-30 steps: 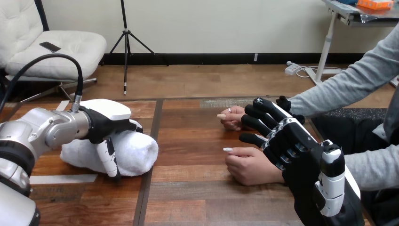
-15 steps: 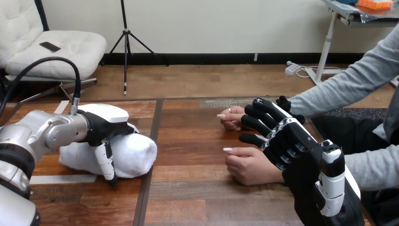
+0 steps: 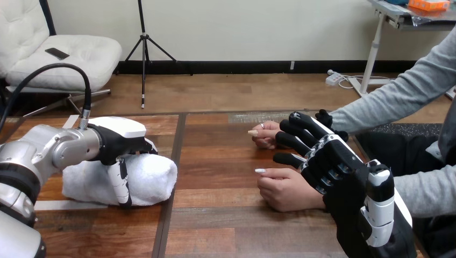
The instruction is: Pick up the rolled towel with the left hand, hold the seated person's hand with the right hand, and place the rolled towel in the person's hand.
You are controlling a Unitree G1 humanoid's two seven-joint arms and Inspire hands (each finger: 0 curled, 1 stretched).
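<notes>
head view: rolled towel [image 3: 148, 177] lies on the left part of the tabletop [image 3: 226, 161], white, long axis running left-right, underside resting on the wood, not lifted

left hand [image 3: 115, 141] sits on top of it, about mid-length. thumb [image 3: 121, 185] runs straight down the towel's near face almost to the tabletop, fingers [image 3: 148, 145] curl over the top toward the far side, so the towel is clamped between thumb and fingers. silver left arm [image 3: 37, 156] comes in from the lower left, low over the tabletop

towel's right end stops just at the dark seam [image 3: 171, 183] that runs front to back through the boards. a pale strip [image 3: 51, 205] on the wood shows just at the towel's near-left edge

right hand [image 3: 322, 161] is raised at the right side, fingers straight and spread, pointing left, holding nothing. it hangs over the wrist end of the person's nearer hand [image 3: 285, 189], which rests loosely curled on the tabletop. cannot tell whether the two touch

person's farther hand [image 3: 264, 134] rests on the tabletop just beyond, partly behind the right hand's fingertips

room: a stretch of bare wood separates the towel's right end from both of the person's hands. the far tabletop edge lies well behind the towel, the near edge is out of frame
</notes>
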